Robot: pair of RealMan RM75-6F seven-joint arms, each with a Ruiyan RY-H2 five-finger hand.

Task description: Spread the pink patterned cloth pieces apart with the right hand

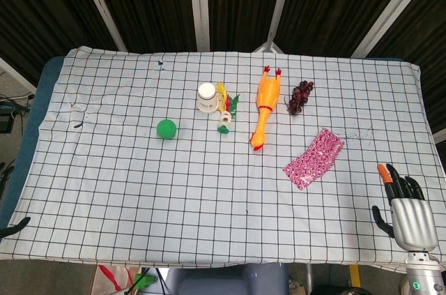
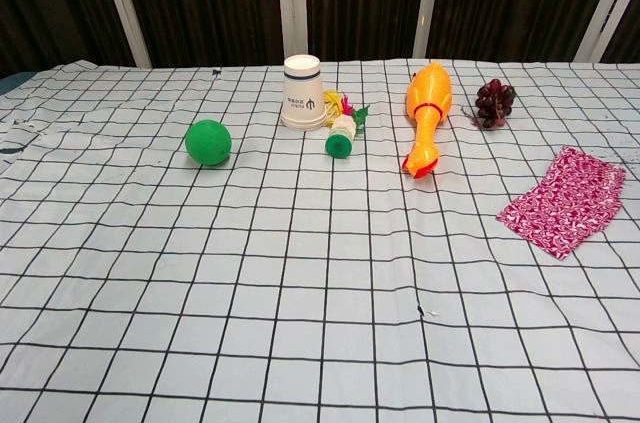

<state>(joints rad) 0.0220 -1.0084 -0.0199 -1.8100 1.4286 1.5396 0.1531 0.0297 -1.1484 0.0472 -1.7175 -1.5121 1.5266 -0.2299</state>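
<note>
**gridfan:** Black-and-white checked sheet (image 1: 139,169) is covering the whole desk, dark slatted panels are running behind it. So where's the pink patterned cloth (image 1: 314,157) sitting?

**armwatcher:** It's lying flat toward the right side of the desk, angled diagonally, nothing touching it. Looks like one stacked bundle from both views. The right hand (image 1: 410,215) is hanging off the near right corner, well apart from the cloth, fingers (image 1: 402,182) pointing up and spread, holding nothing.

**gridfan:** And the left hand?

**armwatcher:** Just a dark tip is poking in at the near left edge in the head view, so I can't tell how those fingers are set.

**gridfan:** Other stuff?

**armwatcher:** Rubber chicken (image 1: 263,105) is lying lengthwise mid-desk, dark grapes (image 1: 299,97) just right of it, upside-down paper cup (image 1: 207,96) with a feathered shuttlecock (image 1: 226,115) beside it, and a green ball (image 1: 166,128) further left.
</note>
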